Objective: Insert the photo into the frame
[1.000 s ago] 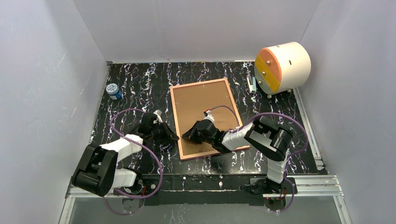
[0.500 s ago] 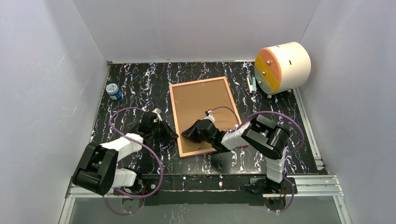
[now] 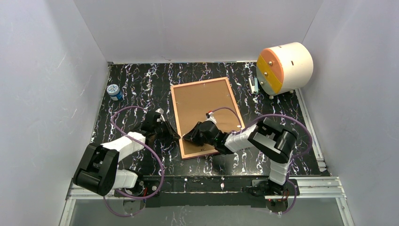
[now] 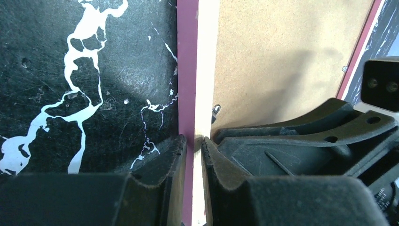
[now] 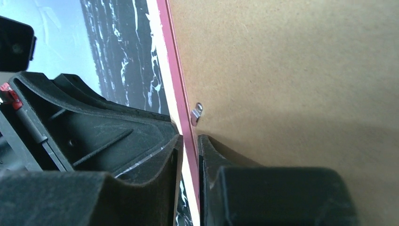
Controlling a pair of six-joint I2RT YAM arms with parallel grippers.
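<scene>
The frame (image 3: 174,108) lies back-up on the marbled table, with the brown backing board (image 3: 204,106) filling it. The photo is hidden. Both grippers meet at the near part of the frame's left rail. My left gripper (image 3: 170,132) comes from the left. Its fingers press the pink-and-pale rail (image 4: 197,70) from both sides at the left gripper's tips (image 4: 194,141). My right gripper (image 3: 186,136) reaches over the board (image 5: 291,70) and straddles the same rail (image 5: 174,80). At the right gripper's tips (image 5: 189,139), a narrow gap shows beside one finger. A small metal tab (image 5: 196,113) sits just ahead.
A white drum with an orange face (image 3: 284,68) stands at the back right, with a small white-and-teal object (image 3: 254,85) beside it. A blue-lidded jar (image 3: 114,92) sits at the back left. Pale walls close in three sides.
The right jaws have eased apart from a tight pinch on the rail. The left gripper has crept slightly farther along the frame's left edge. The frame has barely moved.
</scene>
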